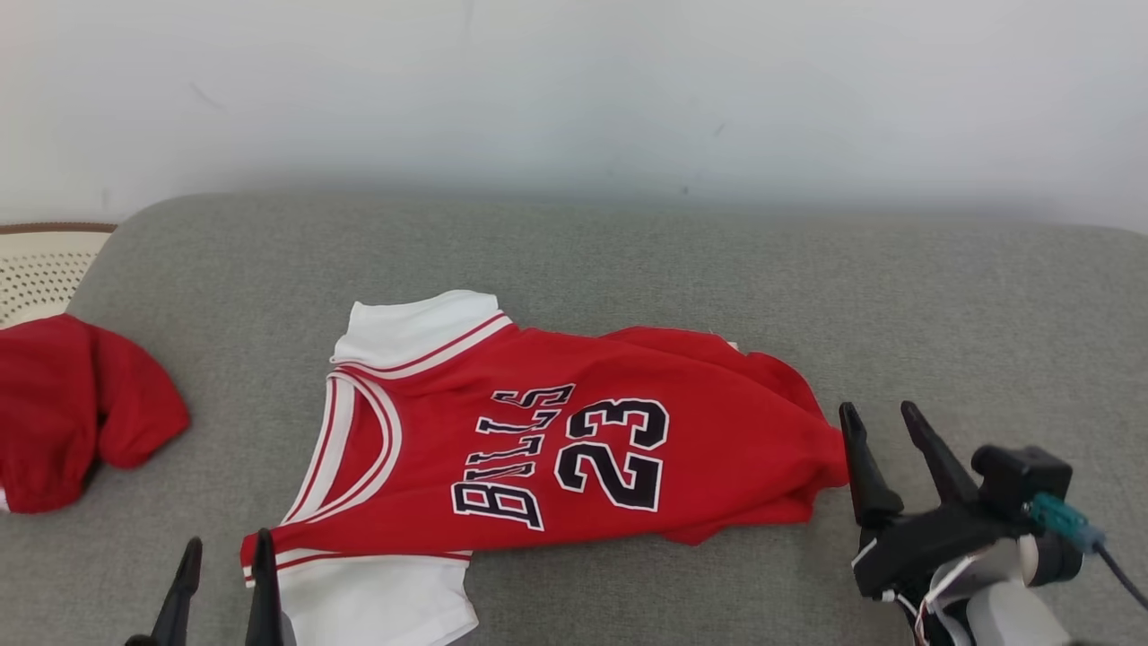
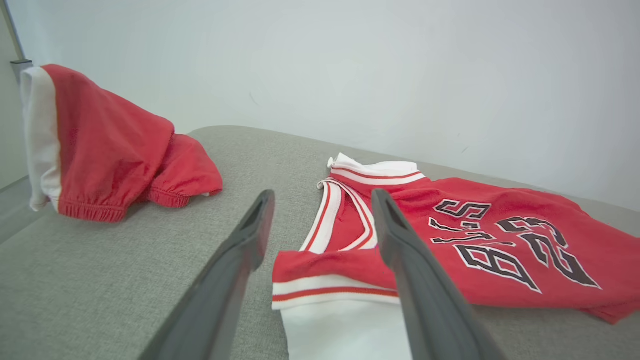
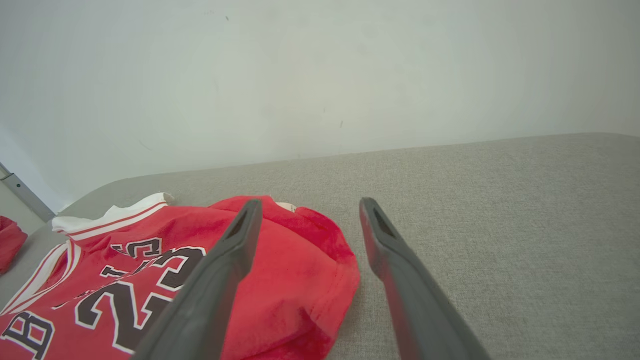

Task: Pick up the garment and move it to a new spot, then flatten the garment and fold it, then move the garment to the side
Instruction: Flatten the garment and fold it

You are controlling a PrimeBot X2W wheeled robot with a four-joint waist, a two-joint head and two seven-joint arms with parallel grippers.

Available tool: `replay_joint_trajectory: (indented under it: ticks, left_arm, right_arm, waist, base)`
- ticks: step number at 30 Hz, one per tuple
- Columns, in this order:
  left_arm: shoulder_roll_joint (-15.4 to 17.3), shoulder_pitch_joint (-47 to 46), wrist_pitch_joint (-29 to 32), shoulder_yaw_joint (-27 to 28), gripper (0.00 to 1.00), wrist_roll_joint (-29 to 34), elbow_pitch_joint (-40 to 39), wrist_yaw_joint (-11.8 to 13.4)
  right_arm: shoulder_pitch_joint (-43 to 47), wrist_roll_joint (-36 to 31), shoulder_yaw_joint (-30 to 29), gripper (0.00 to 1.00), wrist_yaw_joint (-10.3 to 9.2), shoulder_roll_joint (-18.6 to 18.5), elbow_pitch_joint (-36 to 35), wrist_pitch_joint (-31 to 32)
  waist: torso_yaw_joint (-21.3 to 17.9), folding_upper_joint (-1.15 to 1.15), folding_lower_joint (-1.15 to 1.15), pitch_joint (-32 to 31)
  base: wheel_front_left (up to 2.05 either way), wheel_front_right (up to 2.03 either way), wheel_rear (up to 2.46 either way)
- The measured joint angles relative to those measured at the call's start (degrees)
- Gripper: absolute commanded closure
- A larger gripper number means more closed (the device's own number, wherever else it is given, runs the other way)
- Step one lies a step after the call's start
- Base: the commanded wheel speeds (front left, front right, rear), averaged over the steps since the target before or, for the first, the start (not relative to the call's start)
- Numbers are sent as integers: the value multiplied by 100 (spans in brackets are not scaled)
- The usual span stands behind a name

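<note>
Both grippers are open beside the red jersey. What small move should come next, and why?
Probably lower the right gripper onto the rumpled hem end of the jersey and pinch it, to pull it flat. That end lies bunched on the grey cushion, not spread out, and the gripper stands open just beside it, holding nothing.

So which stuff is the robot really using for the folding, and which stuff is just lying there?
For the job: the red 23 jersey, lying on the grey cushion; the left gripper and the right gripper, both open.
Just lying about: the other red garment at the left; the cream woven thing behind it.
</note>
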Motion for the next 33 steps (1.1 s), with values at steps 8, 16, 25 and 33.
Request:
replay_joint_trajectory:
  ticks: [8, 16, 25, 33]
  left_arm:
    - [-191, 12, -5, 4, 0, 174, -278, -103]
    - [-299, 1, -7, -9, 0, 263, -310, -193]
    - [-371, -96, -7, -40, 0, 264, -279, -248]
    - [-392, -214, -7, -90, 0, 260, -248, -296]
  right_arm:
    - [-870, 118, 189, 0, 0, -158, 801, 424]
    - [-1891, 202, 519, 0, 0, -321, 1953, 758]
    - [-2820, 371, 961, 0, 0, -310, 3289, 906]
    - [-3307, 442, 1290, 0, 0, -265, 4153, 1013]
  waist:
    - [185, 0, 0, 9]
    - [375, 0, 0, 129]
    - [614, 0, 1, 326]
    - [784, 0, 1, 513]
  base:
    - [0, 0, 0]
    - [0, 0, 0]
    - [0, 0, 0]
    - [0, 0, 0]
